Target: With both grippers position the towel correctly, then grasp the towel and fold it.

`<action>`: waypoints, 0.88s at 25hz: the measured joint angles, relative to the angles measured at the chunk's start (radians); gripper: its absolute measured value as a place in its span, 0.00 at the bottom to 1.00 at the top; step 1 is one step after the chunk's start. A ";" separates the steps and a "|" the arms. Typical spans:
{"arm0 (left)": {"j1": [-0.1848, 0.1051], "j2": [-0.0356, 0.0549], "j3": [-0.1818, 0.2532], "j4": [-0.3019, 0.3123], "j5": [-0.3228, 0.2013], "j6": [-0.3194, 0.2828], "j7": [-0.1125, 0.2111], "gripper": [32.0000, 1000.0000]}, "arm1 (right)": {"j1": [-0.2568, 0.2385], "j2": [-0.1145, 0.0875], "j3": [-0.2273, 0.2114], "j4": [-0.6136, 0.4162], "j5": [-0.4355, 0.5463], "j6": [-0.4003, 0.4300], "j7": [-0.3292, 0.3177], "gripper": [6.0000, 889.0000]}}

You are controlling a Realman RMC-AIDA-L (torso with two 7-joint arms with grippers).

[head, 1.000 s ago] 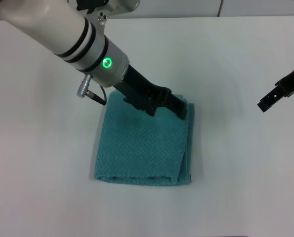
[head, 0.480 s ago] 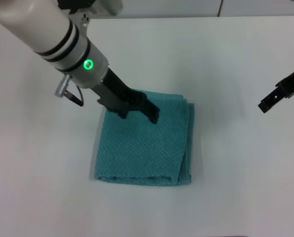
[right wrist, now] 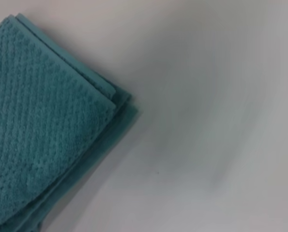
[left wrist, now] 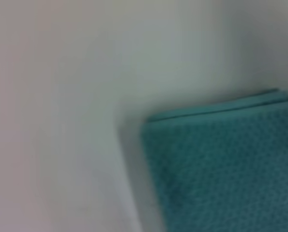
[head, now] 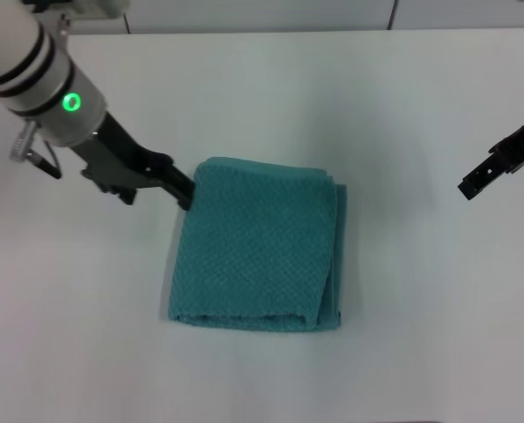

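Observation:
The teal-green towel (head: pixel 257 251) lies folded flat in the middle of the white table, with its doubled layers stacked along its right edge. My left gripper (head: pixel 182 188) is low over the table at the towel's far-left corner, just beside the cloth and holding nothing. My right gripper (head: pixel 469 187) hangs far off to the right, well away from the cloth. The left wrist view shows one corner of the towel (left wrist: pixel 221 164). In the right wrist view the layered corner of the towel (right wrist: pixel 37 121) is visible.
The white table (head: pixel 420 308) surrounds the towel on every side. Its far edge (head: pixel 332 32) runs along the top of the head view. No other objects are in view.
My left gripper has pulled back leftwards from the towel's far-right corner, across its far edge, to the far-left corner. The towel and the right gripper have stayed put.

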 joint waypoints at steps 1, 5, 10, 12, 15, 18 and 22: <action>0.007 0.0007 -0.018 0.008 0.027 0.008 0.000 0.89 | -0.001 0.000 0.000 0.000 0.000 0.002 0.000 0.97; 0.035 0.0075 -0.076 0.027 0.113 0.033 0.000 0.89 | -0.003 -0.001 0.000 0.001 0.000 0.005 0.000 0.97; 0.044 0.0117 -0.084 0.033 0.122 0.037 -0.001 0.89 | -0.004 0.000 0.000 0.001 0.000 0.007 0.000 0.97; 0.044 0.0123 -0.085 0.033 0.123 0.037 -0.001 0.89 | -0.004 0.001 0.000 0.001 0.000 0.007 0.001 0.97; 0.044 0.0123 -0.085 0.034 0.124 0.037 -0.001 0.89 | -0.003 0.001 0.000 0.001 0.000 0.007 0.002 0.97; 0.042 0.0113 -0.086 0.034 0.126 0.037 -0.001 0.89 | -0.002 0.001 0.000 0.001 0.000 0.007 0.003 0.97; 0.041 0.0104 -0.086 0.034 0.127 0.036 -0.002 0.89 | 0.000 0.001 0.000 0.001 0.000 0.007 0.004 0.97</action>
